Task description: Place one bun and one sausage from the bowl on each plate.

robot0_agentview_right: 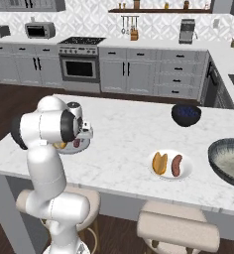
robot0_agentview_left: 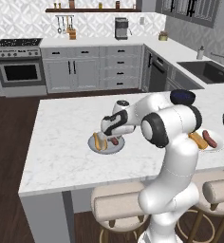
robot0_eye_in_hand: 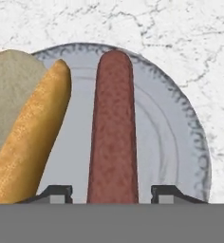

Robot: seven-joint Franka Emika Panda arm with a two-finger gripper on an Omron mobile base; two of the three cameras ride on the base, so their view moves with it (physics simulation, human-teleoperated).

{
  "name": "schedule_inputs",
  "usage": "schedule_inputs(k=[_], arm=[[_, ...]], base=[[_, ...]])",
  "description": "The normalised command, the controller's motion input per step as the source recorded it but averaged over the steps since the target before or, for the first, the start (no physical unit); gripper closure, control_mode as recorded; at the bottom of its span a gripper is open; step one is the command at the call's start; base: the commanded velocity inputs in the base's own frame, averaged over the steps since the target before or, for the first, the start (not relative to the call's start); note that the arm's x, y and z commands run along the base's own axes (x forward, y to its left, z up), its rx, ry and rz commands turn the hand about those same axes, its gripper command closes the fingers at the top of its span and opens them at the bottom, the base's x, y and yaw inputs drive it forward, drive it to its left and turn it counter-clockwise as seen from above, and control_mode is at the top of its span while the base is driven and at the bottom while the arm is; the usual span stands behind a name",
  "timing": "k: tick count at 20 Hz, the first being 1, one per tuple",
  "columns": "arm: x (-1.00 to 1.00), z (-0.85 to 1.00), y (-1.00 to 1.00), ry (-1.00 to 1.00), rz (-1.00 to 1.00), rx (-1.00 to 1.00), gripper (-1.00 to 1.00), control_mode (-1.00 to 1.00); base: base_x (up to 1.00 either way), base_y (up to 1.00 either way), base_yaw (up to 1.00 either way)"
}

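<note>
Grey-blue plate (robot0_agentview_left: 106, 147) lies toward the left of the marble tabletop (robot0_agentview_left: 61, 142), carrying a bun (robot0_eye_in_hand: 31, 137) and, just beside it, a sausage (robot0_eye_in_hand: 113, 137). The tool (robot0_eye_in_hand: 111, 192) hangs right over that sausage, its fingertips (robot0_eye_in_hand: 57, 192) spread to either side and clear of it, pinching nothing. Further right, a white plate (robot0_agentview_right: 186, 171) holds another bun (robot0_agentview_right: 159, 163) and sausage (robot0_agentview_right: 177, 165) side by side. Behind it stands a dark-blue bowl (robot0_agentview_right: 186, 114); the dark-grey bowl (robot0_agentview_right: 230, 161) sits at the far right.
</note>
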Motion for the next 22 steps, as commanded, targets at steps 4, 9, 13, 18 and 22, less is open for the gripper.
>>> schedule_inputs(k=[4,9,13,18,22], arm=[[-0.29,0.33,0.0,-0.09,0.0,0.0,-1.0,-1.0],[-0.62,0.66,-0.06,-0.13,-0.09,0.0,-1.0,-1.0],[-0.99,0.63,-0.28,-0.13,-0.02,0.02,-1.0,-1.0],[-1.0,0.96,-0.34,-0.15,0.0,0.04,-1.0,-1.0],[-1.0,1.0,-0.21,-0.09,0.0,0.03,-1.0,-1.0]], base=[[0.0,0.0,0.0],[0.0,0.0,0.0],[0.0,0.0,0.0],[0.0,0.0,0.0],[0.0,0.0,0.0]])
